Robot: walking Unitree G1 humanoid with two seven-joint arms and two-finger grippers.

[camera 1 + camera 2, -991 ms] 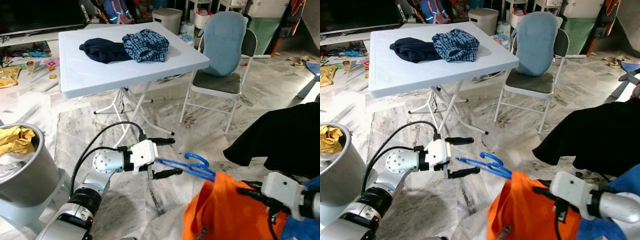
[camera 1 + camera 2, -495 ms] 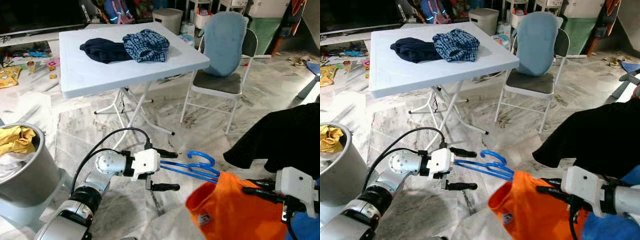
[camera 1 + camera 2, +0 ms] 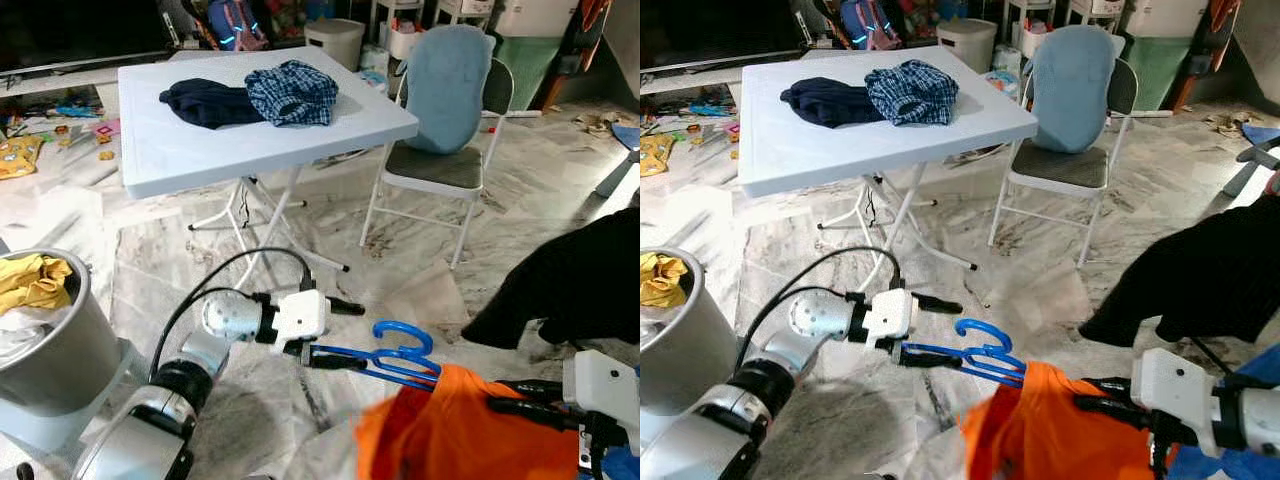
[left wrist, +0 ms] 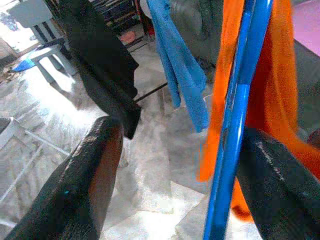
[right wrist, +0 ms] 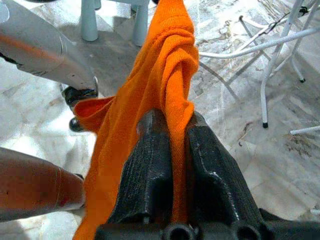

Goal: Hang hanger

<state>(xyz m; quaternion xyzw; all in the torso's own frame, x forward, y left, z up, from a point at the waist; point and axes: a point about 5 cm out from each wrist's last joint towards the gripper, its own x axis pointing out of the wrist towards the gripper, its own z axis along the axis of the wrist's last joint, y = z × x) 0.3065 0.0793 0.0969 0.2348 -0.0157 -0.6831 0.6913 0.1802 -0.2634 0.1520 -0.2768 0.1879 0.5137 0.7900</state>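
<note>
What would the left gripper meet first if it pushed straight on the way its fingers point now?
Probably the orange garment pinched in the right gripper. The left gripper, open, with the blue hanger between its fingers, aims toward it; depth is uncertain.

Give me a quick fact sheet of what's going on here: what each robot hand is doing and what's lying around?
Left gripper: open, blue hanger between its fingers, resting against one
Right gripper: clamped on orange shirt
Hanger and shirt: one hanger end reaches into the shirt
White folding table: holds a dark navy garment and a checked shirt
Chair: beside the table, blue cloth over its back
Grey bin: robot's left, yellow cloth inside
Black garment: hanging on robot's right
</note>
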